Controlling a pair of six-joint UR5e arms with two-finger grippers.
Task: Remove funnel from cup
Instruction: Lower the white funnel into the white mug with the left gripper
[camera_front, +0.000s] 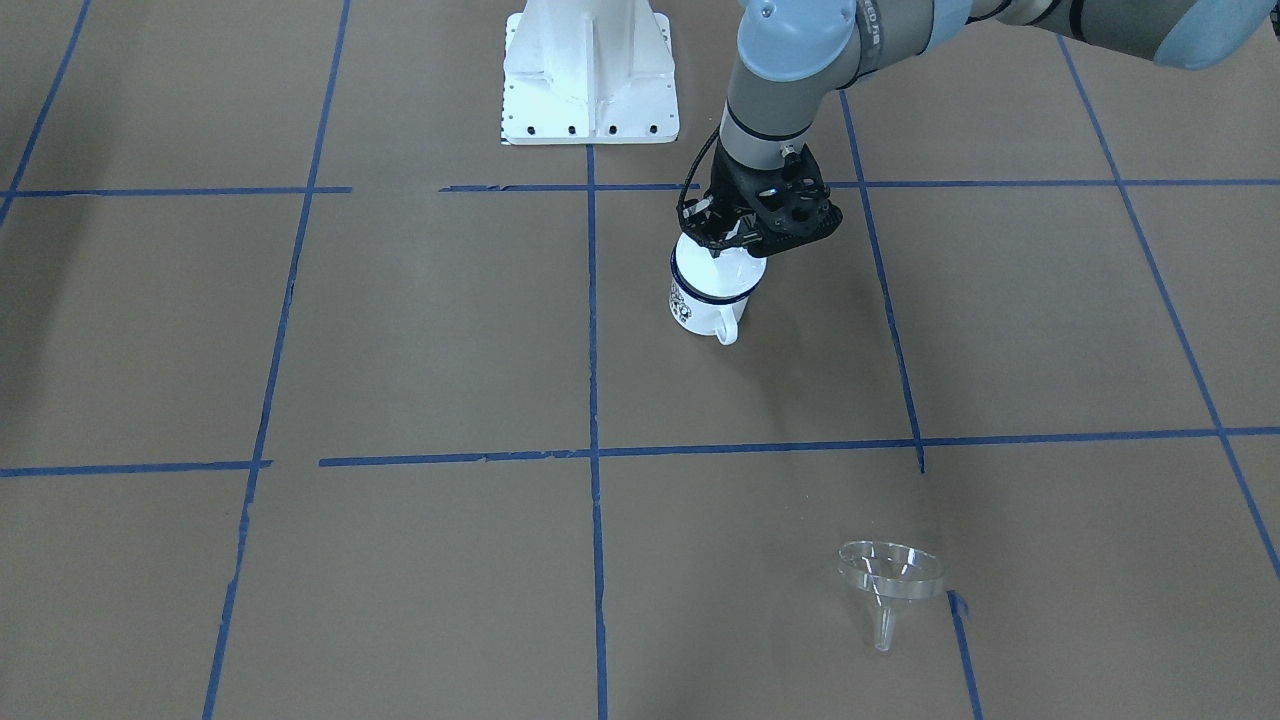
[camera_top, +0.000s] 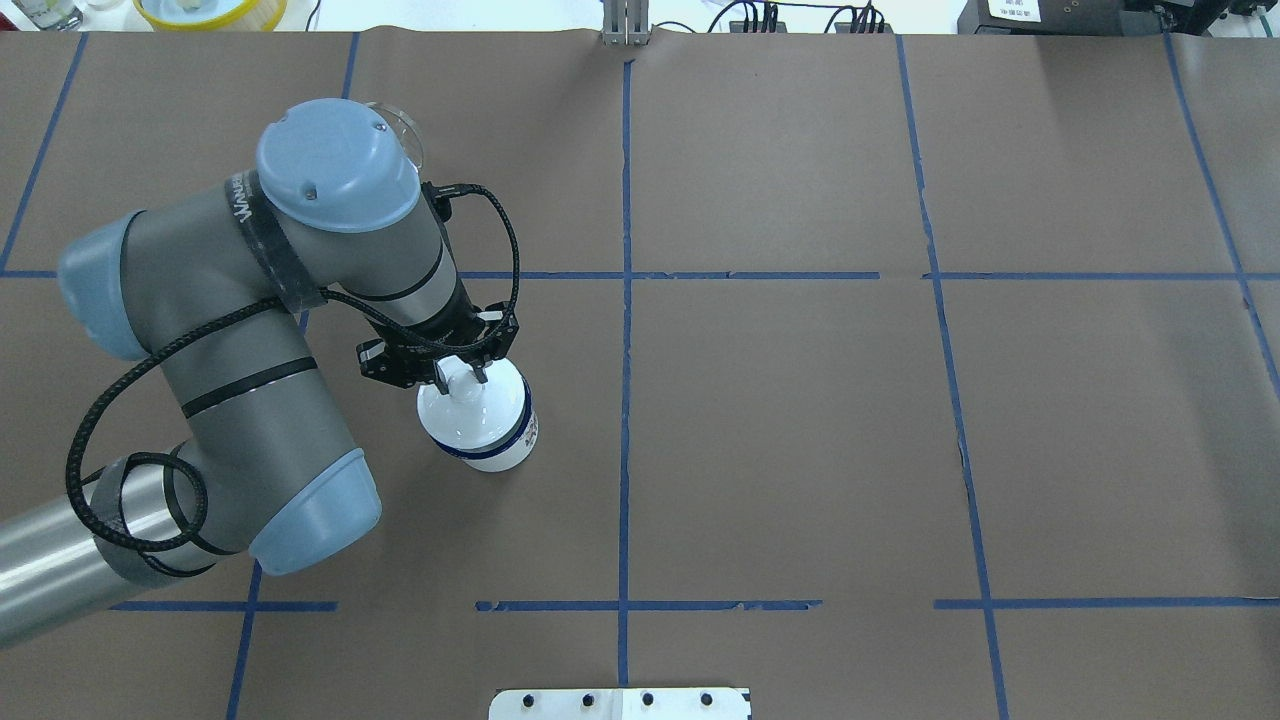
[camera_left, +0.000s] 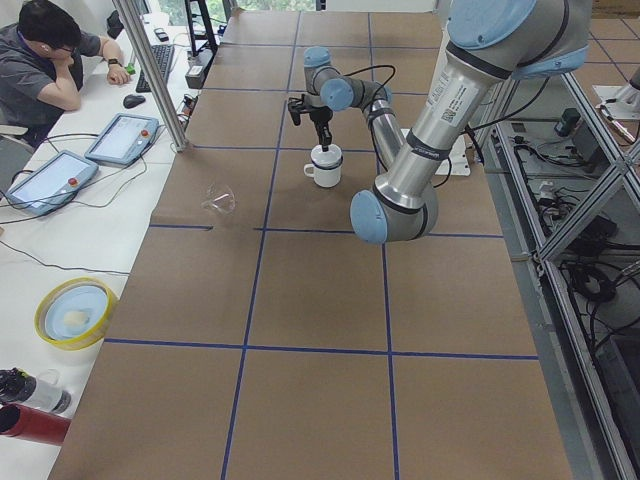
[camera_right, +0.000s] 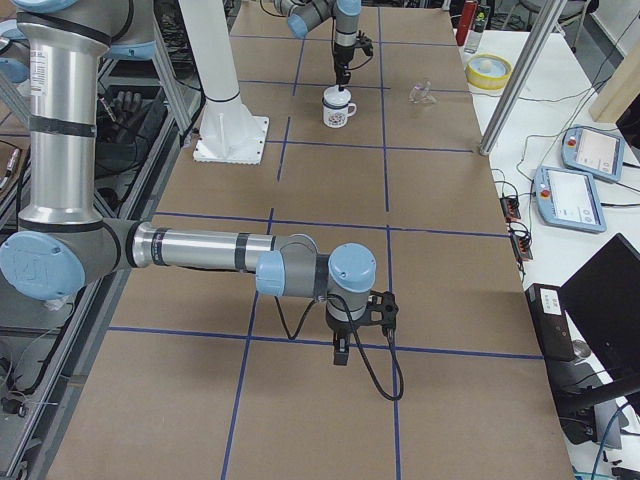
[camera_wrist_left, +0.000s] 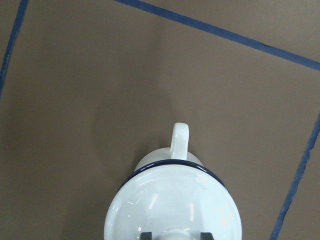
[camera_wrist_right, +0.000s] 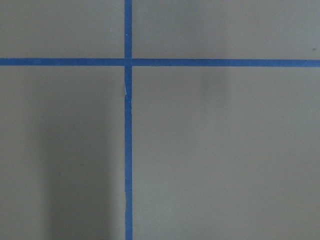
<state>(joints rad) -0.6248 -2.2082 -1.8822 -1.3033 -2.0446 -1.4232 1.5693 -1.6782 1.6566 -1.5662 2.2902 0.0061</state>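
Funnel: the clear plastic funnel (camera_front: 890, 572) is outside the cup. It lies tilted on the tabletop (camera_front: 400, 330) near the edge far from the robot, with its spout pointing away from the robot's base.
Funnel neighbours: a blue tape line (camera_front: 962, 640) runs just beside it. The funnel is well apart from the cup.
Cup: the white enamel mug (camera_front: 700, 300) stands upright on the tabletop in front of the robot's base. It has a dark print on its side, and its handle (camera_wrist_left: 180, 137) is turned away from the base.
Lid: a white domed lid (camera_top: 462, 418) covers the cup's mouth, with a dark blue rim showing around it. Its knob (camera_wrist_left: 175, 233) points up.
Left hand: the left hand (camera_top: 461, 378) hangs straight down over the cup, with one finger (camera_wrist_left: 145, 234) on each side of the knob. The gap between the fingers is narrow. Whether they press on the knob cannot be told.
Right hand: the right hand (camera_right: 342, 356) points down, over bare tabletop, well apart from the cup and the funnel. Its wrist view shows only brown paper and crossing tape, and the hand is wide open.
Surroundings: a person (camera_left: 40, 70) sits at a side desk beyond the tabletop.
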